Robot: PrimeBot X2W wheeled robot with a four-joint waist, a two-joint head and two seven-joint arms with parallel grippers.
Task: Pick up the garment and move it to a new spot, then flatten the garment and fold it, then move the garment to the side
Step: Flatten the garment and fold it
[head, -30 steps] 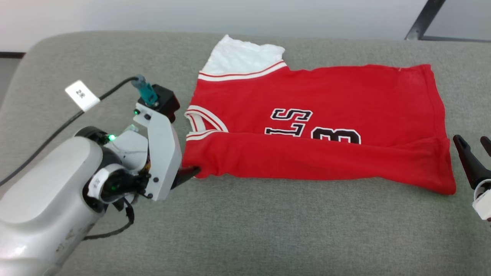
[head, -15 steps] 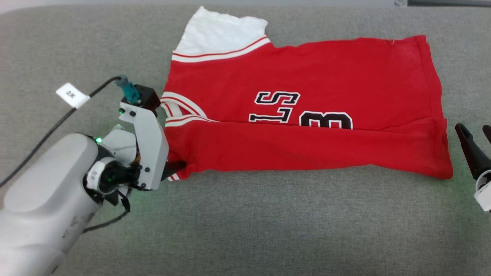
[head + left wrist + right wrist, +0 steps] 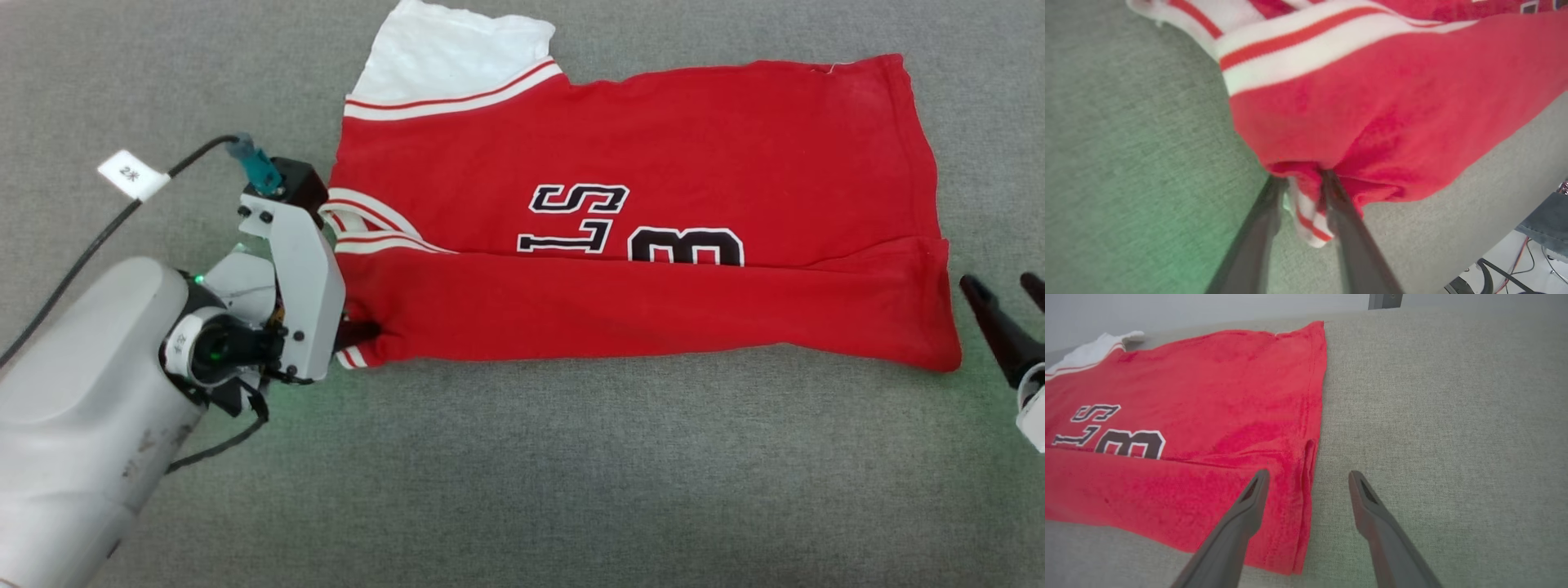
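The garment (image 3: 637, 163), a red T-shirt with a white sleeve and black lettering, lies flat on the grey cushion with its near long edge folded over. My left gripper (image 3: 363, 331) is at the garment's near-left corner. In the left wrist view its two fingers (image 3: 1300, 177) pinch the bunched red cloth (image 3: 1392, 102) and striped trim between them. My right gripper (image 3: 1004, 286) stands open just right of the near-right corner. In the right wrist view the gripper (image 3: 1308, 477) straddles the garment's (image 3: 1188, 396) side hem from above, one finger over red cloth, one over bare cushion.
The grey fabric surface (image 3: 531, 490) stretches wide in front of the garment. A black cable with a white tag (image 3: 131, 174) runs to my left wrist. In the left wrist view the surface's edge (image 3: 1515, 171) drops to a floor with cables.
The head camera has tilted down, shifting the whole picture. My left gripper's fingers have drawn together on the garment's corner, and striped trim now shows beneath it. The right gripper stays open.
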